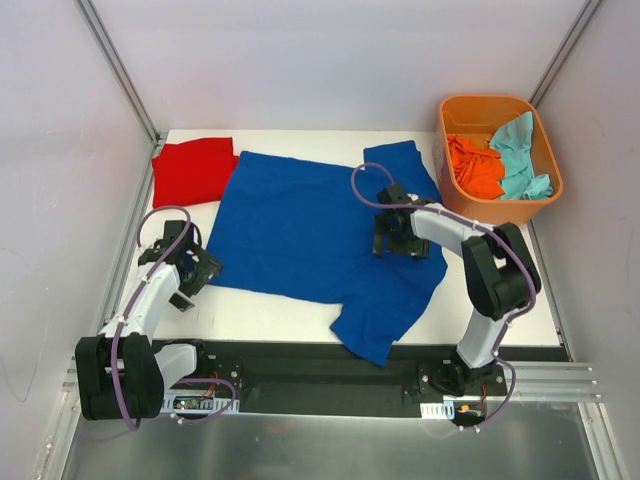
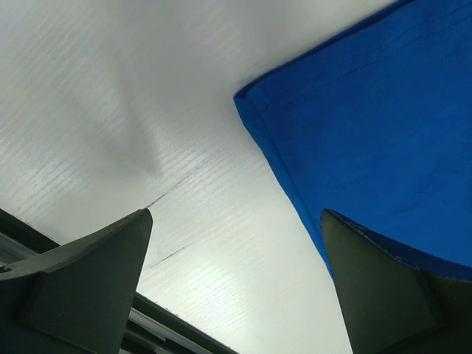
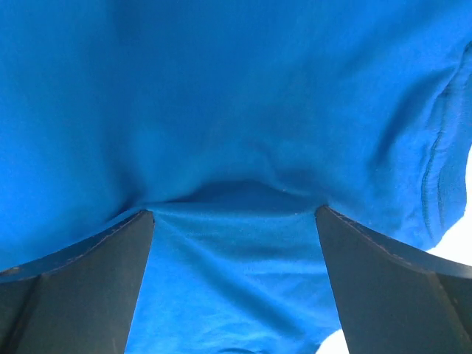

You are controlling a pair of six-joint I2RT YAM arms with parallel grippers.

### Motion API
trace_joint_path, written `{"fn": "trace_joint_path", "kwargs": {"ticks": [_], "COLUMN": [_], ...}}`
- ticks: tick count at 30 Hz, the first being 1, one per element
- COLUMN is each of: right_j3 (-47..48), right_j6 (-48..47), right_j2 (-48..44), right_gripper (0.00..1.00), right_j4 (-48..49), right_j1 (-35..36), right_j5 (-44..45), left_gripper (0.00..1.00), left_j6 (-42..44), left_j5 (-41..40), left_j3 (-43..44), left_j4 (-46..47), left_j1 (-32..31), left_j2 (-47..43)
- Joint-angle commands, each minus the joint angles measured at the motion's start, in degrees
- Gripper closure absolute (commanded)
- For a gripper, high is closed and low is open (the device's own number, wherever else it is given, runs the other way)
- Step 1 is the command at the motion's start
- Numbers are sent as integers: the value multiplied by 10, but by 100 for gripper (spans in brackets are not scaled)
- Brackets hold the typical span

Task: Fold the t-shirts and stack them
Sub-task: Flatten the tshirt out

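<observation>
Closest to the lens are the dark fingers of the left pincer (image 2: pixel 236 214), spread wide and holding nothing. Its left finger stands over bare bench (image 2: pixel 110 96). Its right finger overlaps the hemmed edge of the royal-blue t-shirt (image 2: pixel 383 125), whose corner lies just ahead and to the right of the gap.

The right pincer (image 3: pixel 234 212) is also spread wide. It is pressed down on the same shirt with blue cloth on every side, and a shallow ridge of fabric is gathered between its jaws but not pinched. A stitched edge runs off to its right.

From above, the shirt lies spread across the bench between the two pincers, one sleeve beyond the right pincer and one on its near side. A folded red t-shirt (image 1: pixel 192 170) lies beyond the left pincer, touching the blue one. An orange t-shirt (image 1: pixel 472 165) and a teal t-shirt (image 1: pixel 518 150) sit crumpled in the orange tub (image 1: pixel 545 190), beyond and to the right of the right pincer.

The cloth looks light, limp and prone to sliding and bunching. The hem corner by the left pincer seems the surest hold, matched by a pinch at the shoulder seam on the right.
</observation>
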Motion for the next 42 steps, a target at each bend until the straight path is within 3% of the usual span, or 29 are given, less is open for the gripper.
{"fn": "trace_joint_path", "kwargs": {"ticks": [1, 7, 14, 15, 24, 29, 34, 35, 36, 42], "right_j3": [89, 171, 118, 102, -58, -125, -133, -135, -139, -155], "right_j6": [-30, -67, -106, -108, -63, -35, -3, 1, 3, -15], "right_j2": [61, 129, -3, -24, -248, -331, -360, -361, -363, -344], "right_gripper": [4, 4, 4, 4, 4, 4, 4, 4, 4, 4], "right_j4": [16, 4, 15, 16, 8, -32, -104, -111, -117, -121], "right_j1": [-44, -76, -44, -36, 56, 136, 201, 207, 219, 308], "right_j5": [-17, -59, -48, -38, -1, 29, 70, 69, 62, 0], "left_gripper": [1, 1, 1, 9, 42, 49, 79, 95, 100, 100], "left_j6": [-13, -14, -38, -40, -49, -47, -51, -52, -56, -58], "left_j5": [-25, -21, -13, -13, 9, 8, 49, 53, 55, 42], "left_j3": [22, 37, 19, 19, 23, 41, 40, 34, 25, -4], "left_j4": [-13, -12, -10, -10, 52, 78, 102, 106, 110, 112], "left_j1": [5, 5, 5, 5, 5, 5, 5, 5, 5, 5], "left_j2": [-5, 17, 17, 21, 88, 158, 199, 199, 198, 156]}}
